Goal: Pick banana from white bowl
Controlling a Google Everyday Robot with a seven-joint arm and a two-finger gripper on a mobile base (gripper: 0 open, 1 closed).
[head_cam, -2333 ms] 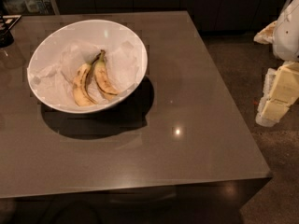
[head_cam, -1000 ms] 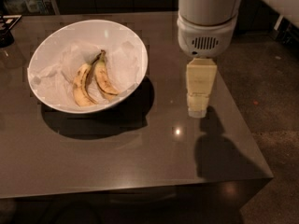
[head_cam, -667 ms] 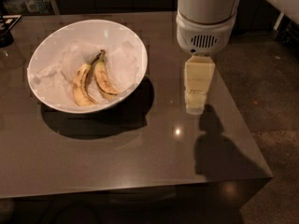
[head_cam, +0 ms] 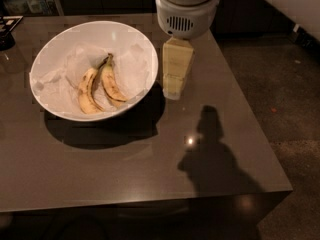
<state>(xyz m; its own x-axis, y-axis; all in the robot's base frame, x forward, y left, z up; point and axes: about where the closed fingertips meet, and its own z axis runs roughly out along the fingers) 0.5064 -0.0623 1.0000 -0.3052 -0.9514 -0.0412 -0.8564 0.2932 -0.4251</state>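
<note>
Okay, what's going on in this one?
The robot arm's gripper hangs over the dark table, just right of the white bowl. Nothing is picked up yet. The banana, brown-streaked, lies on crumpled paper inside the bowl, next to a paler banana.

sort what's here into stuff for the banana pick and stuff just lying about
For the job:
- banana, the browner-streaked right one
- white bowl holding it
- gripper, hovering just right of the bowl

Lying about:
- paler banana alongside
- crumpled paper lining the bowl
- dark object at the table's far left
</note>
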